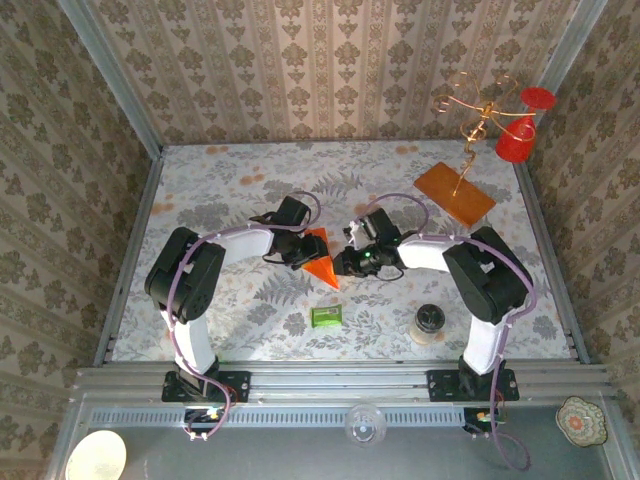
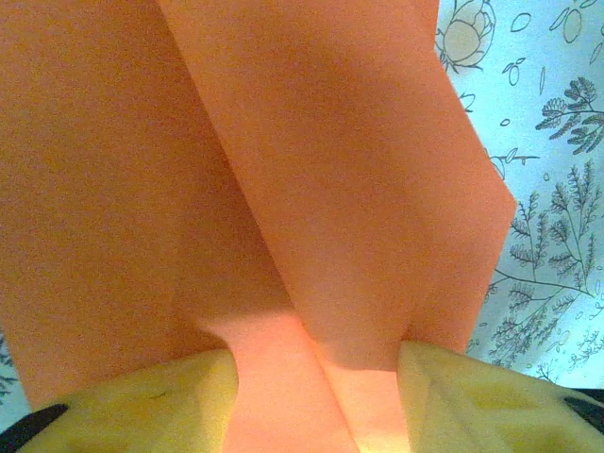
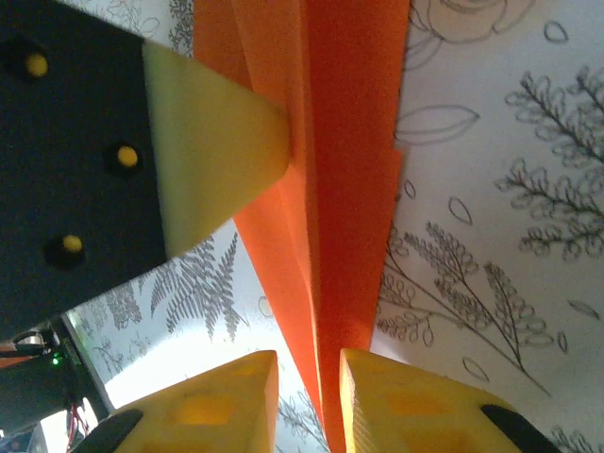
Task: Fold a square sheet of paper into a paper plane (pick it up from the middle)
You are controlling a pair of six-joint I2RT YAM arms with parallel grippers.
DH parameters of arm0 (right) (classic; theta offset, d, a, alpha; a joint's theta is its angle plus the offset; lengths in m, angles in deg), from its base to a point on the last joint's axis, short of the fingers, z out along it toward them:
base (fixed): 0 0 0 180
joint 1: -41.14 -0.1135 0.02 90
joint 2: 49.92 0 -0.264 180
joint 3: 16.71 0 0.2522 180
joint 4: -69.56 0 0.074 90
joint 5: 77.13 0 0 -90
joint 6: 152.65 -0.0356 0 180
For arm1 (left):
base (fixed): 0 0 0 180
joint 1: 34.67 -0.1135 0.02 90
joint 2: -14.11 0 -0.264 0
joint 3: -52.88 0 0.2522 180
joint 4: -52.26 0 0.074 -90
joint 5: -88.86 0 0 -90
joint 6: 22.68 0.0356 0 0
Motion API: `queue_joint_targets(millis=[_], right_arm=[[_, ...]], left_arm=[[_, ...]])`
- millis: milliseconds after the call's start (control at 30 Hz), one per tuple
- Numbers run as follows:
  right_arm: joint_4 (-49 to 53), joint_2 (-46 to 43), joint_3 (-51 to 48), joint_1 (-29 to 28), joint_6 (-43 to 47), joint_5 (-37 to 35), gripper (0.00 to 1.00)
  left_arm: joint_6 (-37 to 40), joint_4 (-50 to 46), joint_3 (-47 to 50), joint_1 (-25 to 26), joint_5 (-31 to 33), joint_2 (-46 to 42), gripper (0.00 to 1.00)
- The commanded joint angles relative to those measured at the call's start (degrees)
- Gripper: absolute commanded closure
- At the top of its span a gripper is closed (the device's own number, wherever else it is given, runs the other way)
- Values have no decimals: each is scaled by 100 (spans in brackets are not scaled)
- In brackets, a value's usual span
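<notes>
The paper plane is a narrow bright orange dart standing on edge mid-table, nose towards the near side. My left gripper is half open around its wider rear part. In the left wrist view the folded layers rise between the yellow pads. The right wrist view shows the plane with the left gripper's pale pad pressed on its side. My right gripper straddles the nose, narrowly open. Its right finger touches the paper and table shows beside the left one. From above, the right gripper sits just right of the plane.
A small green packet lies near the front, and a dark-lidded jar stands to its right. At the back right are a brownish-orange board, a gold wire stand and a red cup.
</notes>
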Motion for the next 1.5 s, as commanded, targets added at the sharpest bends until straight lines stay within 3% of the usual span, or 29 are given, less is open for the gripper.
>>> queue_joint_targets(millis=[0,500,1000,1100,1333,1467], right_arm=[[19,211,176,-1,-43,204,74],[203,523,228,-1,-24,155,86],[584,728,279,7,73,-21,88],[591,749,289,7,80,-35,88],[635,781,322,7,98,-53,88],[643,782,344,7,89,-57,88]], left_arm=[[140,-778,178,15,210,356,48],[161,-769,88,10,116,283,48],[486,-42,-444,-226,-373,-759,45],[434,369,-171,-290,-549,-865,50],[164,1286,109,-302,-1283,-532,70],[96,1341,109,-310,-1351,-307,80]])
